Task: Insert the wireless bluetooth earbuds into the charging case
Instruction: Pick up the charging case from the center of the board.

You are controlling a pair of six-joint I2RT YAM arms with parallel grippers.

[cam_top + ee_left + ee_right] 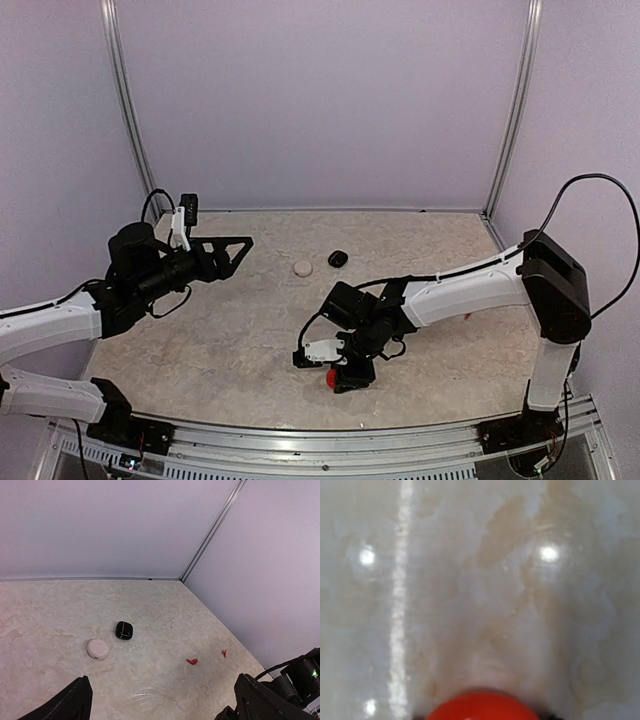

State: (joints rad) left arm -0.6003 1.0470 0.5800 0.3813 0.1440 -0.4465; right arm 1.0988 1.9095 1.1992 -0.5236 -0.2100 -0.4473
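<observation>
Right pincer [345, 378]: low at the desk's [230, 350] six o'clock, over a red case [481, 707], apparently to take it; spread or pinching, cannot tell. Left pincer [163, 680]: spread, empty, raised at nine o'clock, likely waiting. Two red earbuds [192, 661]: loose, four o'clock of the black case [124, 630], not yet in.

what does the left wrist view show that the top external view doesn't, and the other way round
Only the left wrist view plainly shows a red earbud and a second red earbud, lying apart on the table to the right of the cases. Only the top external view shows the right gripper low at a red rounded thing near the front edge; whether it grips it is unclear. Both show the white round case and the black case, near each other but not touching.
</observation>
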